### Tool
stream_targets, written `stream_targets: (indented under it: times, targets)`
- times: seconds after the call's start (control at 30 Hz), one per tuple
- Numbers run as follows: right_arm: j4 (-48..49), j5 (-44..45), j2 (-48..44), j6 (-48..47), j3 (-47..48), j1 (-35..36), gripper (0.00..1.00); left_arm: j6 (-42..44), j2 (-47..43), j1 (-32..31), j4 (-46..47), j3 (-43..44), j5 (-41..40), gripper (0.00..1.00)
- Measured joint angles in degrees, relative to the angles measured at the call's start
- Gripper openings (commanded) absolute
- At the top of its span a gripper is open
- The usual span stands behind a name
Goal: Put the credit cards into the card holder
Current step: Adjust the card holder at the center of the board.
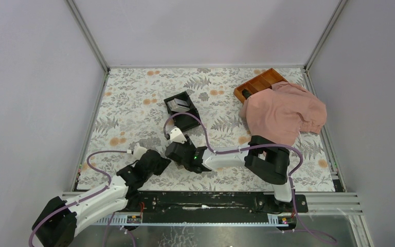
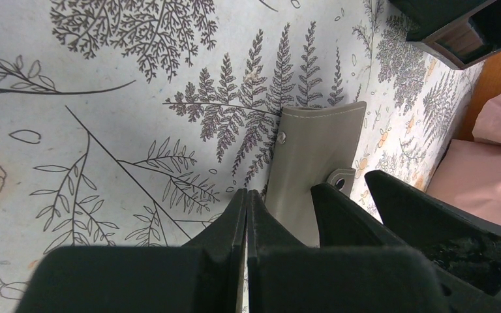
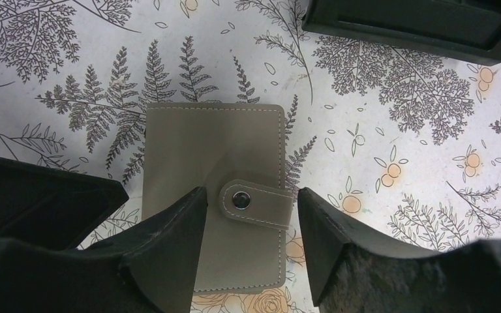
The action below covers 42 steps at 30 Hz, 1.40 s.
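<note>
The card holder (image 3: 212,163) lies closed and flat on the patterned mat, its strap snapped shut (image 3: 239,199). It also shows in the left wrist view (image 2: 313,156). In the top view both grippers hide it. My right gripper (image 3: 249,197) is open, low over it, with one finger over the cover and the other just off the strap edge. My left gripper (image 2: 246,194) is shut and empty, its tips at the holder's other long edge. Pale grey credit cards (image 1: 176,105) lie in the black box (image 1: 185,119). The two grippers (image 1: 160,157) (image 1: 175,150) meet mid-table.
The black two-compartment box (image 3: 417,23) stands just beyond the card holder. An orange-brown divided tray (image 1: 259,82) sits at the back right, partly under a pink cloth (image 1: 283,113). Grey walls close in the table on three sides.
</note>
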Motion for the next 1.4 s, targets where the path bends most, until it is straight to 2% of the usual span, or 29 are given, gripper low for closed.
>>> stream_targets:
  times: [0.3, 0.83, 1.2, 1.4]
  targets:
    - [-0.04, 2.19, 0.55, -0.15, 0.33, 0.31, 0.59, 0.04, -2.32, 0.0, -0.55, -0.07, -0.11, 0.0]
    - [1.51, 3.45, 1.84, -1.03, 0.81, 0.68, 0.4, 1.11, -3.26, 0.0, -0.94, 1.49, -2.01, 0.04]
    - [1.66, 4.15, 1.88, -1.81, 0.59, 0.68, 0.3, 2.78, 5.51, 0.0, 2.25, 5.11, -4.09, 0.06]
    - [3.21, 4.42, 1.51, -1.81, -0.66, 0.5, 0.25, 2.64, 12.85, 0.09, 10.21, 5.11, -3.91, 0.06]
